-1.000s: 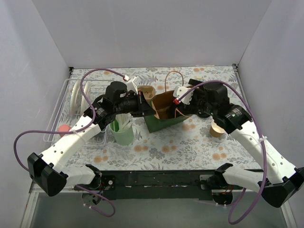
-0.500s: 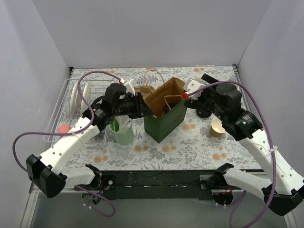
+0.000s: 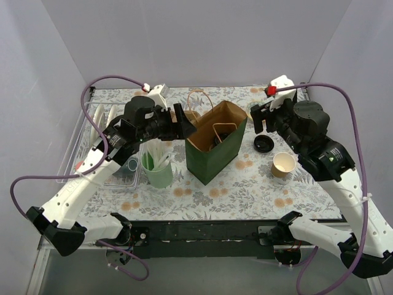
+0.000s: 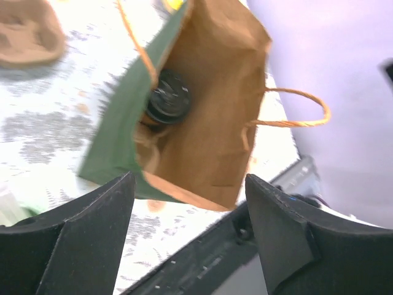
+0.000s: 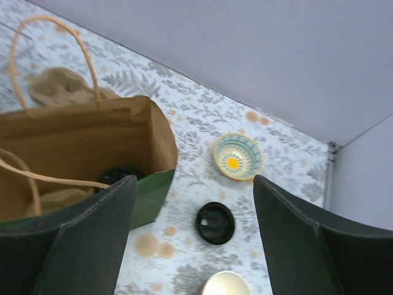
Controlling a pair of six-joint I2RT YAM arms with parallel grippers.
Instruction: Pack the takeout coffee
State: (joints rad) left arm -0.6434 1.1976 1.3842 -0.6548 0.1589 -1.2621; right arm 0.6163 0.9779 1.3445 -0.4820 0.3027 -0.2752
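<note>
Aloft, left gripper (image 3: 183, 125) and right gripper (image 3: 260, 117) flank bag (image 3: 212, 163) — jaws apart.

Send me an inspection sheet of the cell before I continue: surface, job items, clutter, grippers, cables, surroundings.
Surface: floral table cover, no spills seen.
Job's things: takeout coffee, black lid on, inside the green paper bag, which stands open.
Clutter: loose black lid and lidless paper cup right of the bag; mint-green cup of white sticks left of it; patterned bowl; brown molded-pulp cup carrier; dish rack with plates.
Grippers: left gripper and right gripper both open and empty, raised on either side of the bag.
Cables: purple cables loop off both arms; no snag seen.
Surroundings: plain walls on three sides; nothing else seen.
</note>
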